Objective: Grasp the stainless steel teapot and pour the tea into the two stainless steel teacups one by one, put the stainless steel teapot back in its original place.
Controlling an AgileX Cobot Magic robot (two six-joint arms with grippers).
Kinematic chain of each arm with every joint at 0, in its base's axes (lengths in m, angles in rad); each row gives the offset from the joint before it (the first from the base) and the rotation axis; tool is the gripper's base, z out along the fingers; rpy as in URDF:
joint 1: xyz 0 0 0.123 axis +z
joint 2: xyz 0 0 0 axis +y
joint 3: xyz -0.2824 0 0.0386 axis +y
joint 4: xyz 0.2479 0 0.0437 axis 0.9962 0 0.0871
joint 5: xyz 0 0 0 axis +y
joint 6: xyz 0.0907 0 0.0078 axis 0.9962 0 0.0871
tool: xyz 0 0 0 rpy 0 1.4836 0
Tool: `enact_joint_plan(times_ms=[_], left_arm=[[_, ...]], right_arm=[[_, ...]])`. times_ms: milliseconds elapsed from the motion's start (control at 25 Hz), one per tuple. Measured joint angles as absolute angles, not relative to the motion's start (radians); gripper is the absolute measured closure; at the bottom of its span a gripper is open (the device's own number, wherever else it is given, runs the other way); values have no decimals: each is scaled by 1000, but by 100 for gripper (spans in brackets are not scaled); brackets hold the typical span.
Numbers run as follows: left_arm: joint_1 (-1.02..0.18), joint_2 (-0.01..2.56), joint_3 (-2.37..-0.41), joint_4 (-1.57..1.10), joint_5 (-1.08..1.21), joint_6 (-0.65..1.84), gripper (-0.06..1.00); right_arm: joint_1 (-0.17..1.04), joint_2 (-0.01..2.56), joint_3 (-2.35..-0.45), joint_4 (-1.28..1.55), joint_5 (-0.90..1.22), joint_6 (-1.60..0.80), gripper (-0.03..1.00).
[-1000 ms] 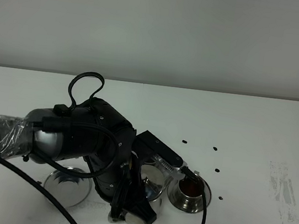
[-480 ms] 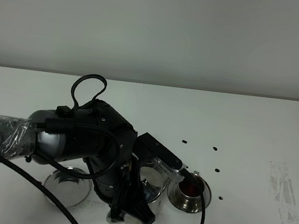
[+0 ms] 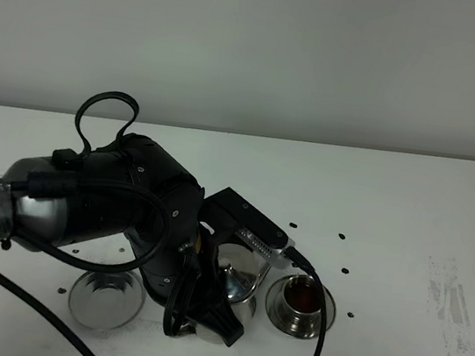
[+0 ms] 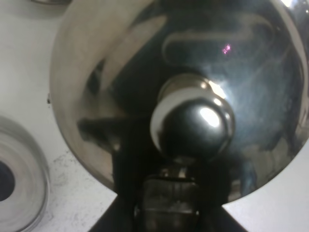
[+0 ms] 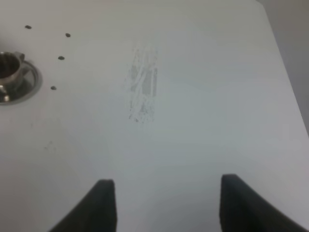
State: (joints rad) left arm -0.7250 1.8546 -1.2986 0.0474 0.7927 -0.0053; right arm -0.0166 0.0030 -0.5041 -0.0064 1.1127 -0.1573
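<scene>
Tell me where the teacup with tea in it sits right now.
In the exterior high view, the filled teacup sits on its saucer low and right of centre, just right of the teapot that the left hand holds, with black dots beside it.

white table (image 3: 411, 202) | on it: saucer (image 3: 105, 301), cup+saucer (image 3: 300, 304), black dots (image 3: 341, 237)
</scene>
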Motion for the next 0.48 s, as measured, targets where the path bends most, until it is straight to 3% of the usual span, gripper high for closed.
enact_joint_plan(times_ms=[240,480], left_arm=[[-704,1794,-1299,101,803,-98,68],[-602,1730,-1299,196,853,-216,68]], right_arm=[[-17,3,-504,-6,1113,-157,48],[-17,3,-504,-6,1113,-157,48]])
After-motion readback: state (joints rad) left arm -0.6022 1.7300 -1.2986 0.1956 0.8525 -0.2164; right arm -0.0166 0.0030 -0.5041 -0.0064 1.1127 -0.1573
